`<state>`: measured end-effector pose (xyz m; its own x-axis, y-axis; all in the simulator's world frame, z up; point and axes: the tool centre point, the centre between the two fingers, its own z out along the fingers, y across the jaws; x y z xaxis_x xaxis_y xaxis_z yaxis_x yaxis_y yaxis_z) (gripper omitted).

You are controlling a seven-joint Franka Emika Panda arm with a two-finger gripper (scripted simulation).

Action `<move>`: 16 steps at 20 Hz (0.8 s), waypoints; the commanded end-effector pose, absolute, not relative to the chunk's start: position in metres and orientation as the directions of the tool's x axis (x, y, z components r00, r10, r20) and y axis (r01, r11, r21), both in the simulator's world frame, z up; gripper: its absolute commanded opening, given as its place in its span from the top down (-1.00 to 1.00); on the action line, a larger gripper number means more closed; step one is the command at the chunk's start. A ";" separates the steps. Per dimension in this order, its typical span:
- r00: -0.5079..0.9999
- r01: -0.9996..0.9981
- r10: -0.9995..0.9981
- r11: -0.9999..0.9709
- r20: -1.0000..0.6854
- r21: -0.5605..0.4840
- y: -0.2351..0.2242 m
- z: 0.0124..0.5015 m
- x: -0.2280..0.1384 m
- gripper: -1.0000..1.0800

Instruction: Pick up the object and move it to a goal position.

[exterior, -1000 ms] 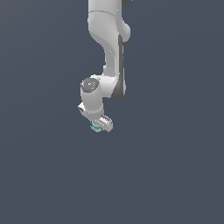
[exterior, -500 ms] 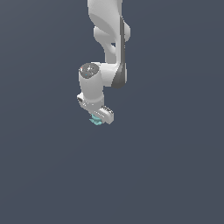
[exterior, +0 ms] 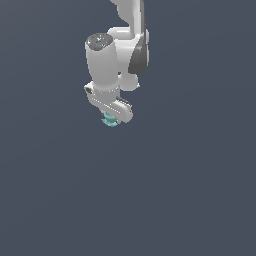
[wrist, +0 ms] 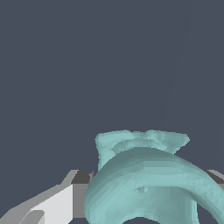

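Note:
The object [exterior: 109, 121] is a small light teal jagged lump showing just under the white hand of my arm in the exterior view. My gripper [exterior: 111, 120] is shut on it and holds it up in the air, above the dark grey ground. In the wrist view the object [wrist: 148, 183] fills the near part of the picture as a ridged teal lump. One white and grey finger [wrist: 52, 205] shows beside it. Part of the other finger shows at the right edge.
The white arm [exterior: 117, 50] hangs down from the top of the exterior view. All around is plain dark grey ground [exterior: 190, 190]. No goal marker shows.
The arm has risen with the object in the gripper, and the wrist has turned slightly. The grip has not changed.

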<state>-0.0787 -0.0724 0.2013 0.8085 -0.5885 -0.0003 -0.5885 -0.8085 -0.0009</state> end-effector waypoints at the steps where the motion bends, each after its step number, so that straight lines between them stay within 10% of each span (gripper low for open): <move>1: 0.808 -0.589 -0.589 -0.808 0.000 0.000 -0.071 0.229 -0.085 1.00; 16: 0.808 -0.589 -0.589 -0.808 0.001 0.001 -0.060 0.370 -0.113 1.00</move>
